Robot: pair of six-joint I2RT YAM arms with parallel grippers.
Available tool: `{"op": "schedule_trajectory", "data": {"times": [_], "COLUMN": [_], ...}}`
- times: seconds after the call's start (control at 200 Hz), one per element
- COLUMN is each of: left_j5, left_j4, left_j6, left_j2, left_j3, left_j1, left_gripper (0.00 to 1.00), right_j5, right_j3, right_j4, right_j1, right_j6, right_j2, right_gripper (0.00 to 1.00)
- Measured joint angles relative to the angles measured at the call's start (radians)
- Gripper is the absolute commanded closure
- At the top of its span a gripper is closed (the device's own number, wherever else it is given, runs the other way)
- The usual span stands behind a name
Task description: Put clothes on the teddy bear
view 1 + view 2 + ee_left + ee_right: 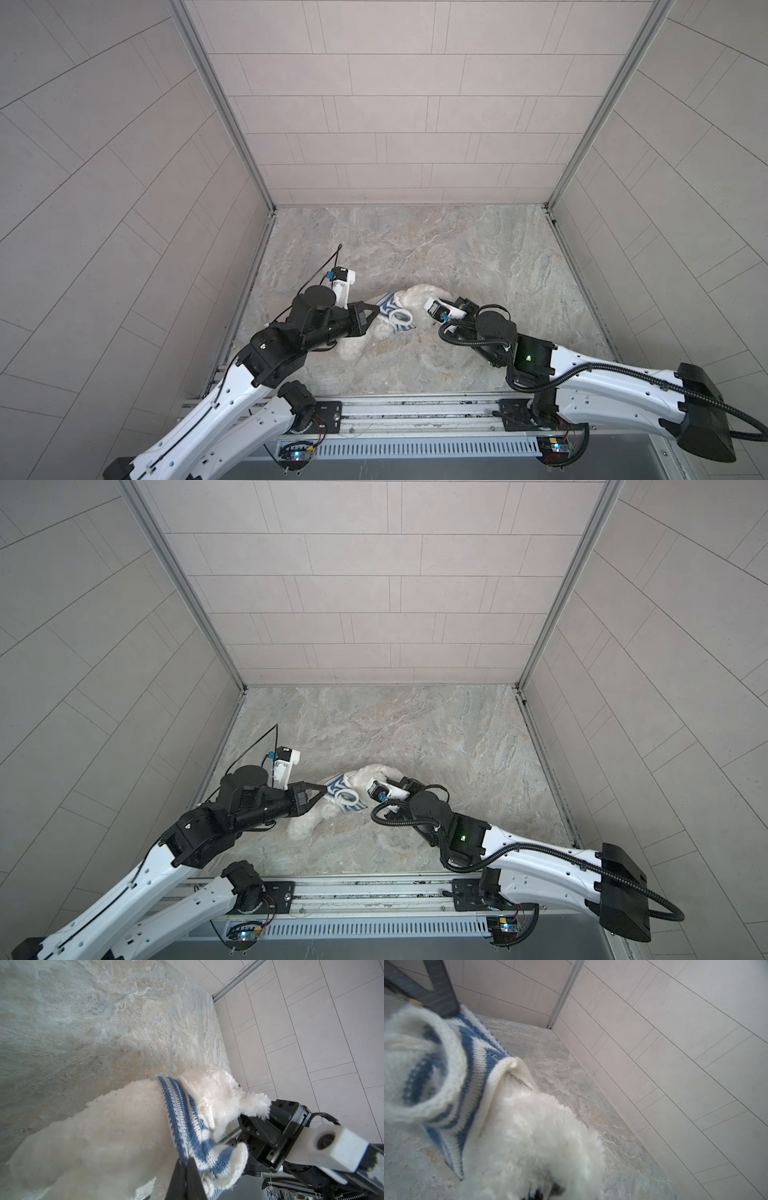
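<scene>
Left gripper: the left gripper (376,311) was pressed together on a fold of the shirt (394,312). Its dark tips pinched the blue-and-white knit at the end of the shirt nearest the table's left edge.

Shirt: it sat bunched as a striped band round the bear (116,1136), between head and body. One white-rimmed sleeve (421,1076) stood open like a short tube just beside the pinched fold.

Right gripper: the right gripper (448,301) was closed, with its tips sunk in the fur at the bear's head end (which part of the head they nipped could not be told). In the left wrist view a fluffy tuft lay over its black body.

Bear: it lay on the table (457,249), left of the middle and nearer the front edge than the back. It was stretched slantwise, with the head toward the back and right and the other end toward the front-left corner.

Arms: both arms reached in from the front edge, one near each front corner. The grippers faced each other across the bear, near but apart.

Table: the top was marbled grey and beige.

Walls: pale tiled walls (395,124) rose along the left, back and right edges.
</scene>
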Motion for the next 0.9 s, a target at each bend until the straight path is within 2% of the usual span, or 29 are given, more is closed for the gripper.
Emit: {"op": "schedule_trajectory", "data": {"times": [0.205, 0.4, 0.501, 0.691, 0.771, 0.896], "left_j5": [-0.001, 0.042, 0.047, 0.001, -0.036, -0.068], "left_j4": [-0.012, 0.077, 0.110, 0.108, 0.097, 0.096], "left_j6": [0.012, -0.060, -0.087, -0.076, -0.061, -0.060], "left_j2": [-0.027, -0.054, -0.034, 0.047, 0.072, 0.035], "left_j3": [-0.018, -0.110, -0.111, -0.111, -0.136, -0.213], "left_j1": [0.000, -0.006, -0.049, -0.185, -0.198, -0.198], "left_gripper": [1.00, 1.00, 1.00, 1.00, 1.00, 1.00], "right_j5": [0.093, 0.142, 0.163, 0.213, 0.221, 0.225], "right_j3": [0.091, 0.208, 0.231, 0.274, 0.274, 0.282], "right_j4": [-0.080, -0.175, -0.218, -0.288, -0.327, -0.398], "right_j1": [0.000, 0.002, 0.002, 0.002, -0.005, -0.023], "right_j6": [0.121, 0.230, 0.271, 0.356, 0.398, 0.452], "right_j2": [0.052, 0.124, 0.136, 0.140, 0.135, 0.134], "right_gripper": [1.00, 1.00, 1.00, 1.00, 1.00, 1.00]}}
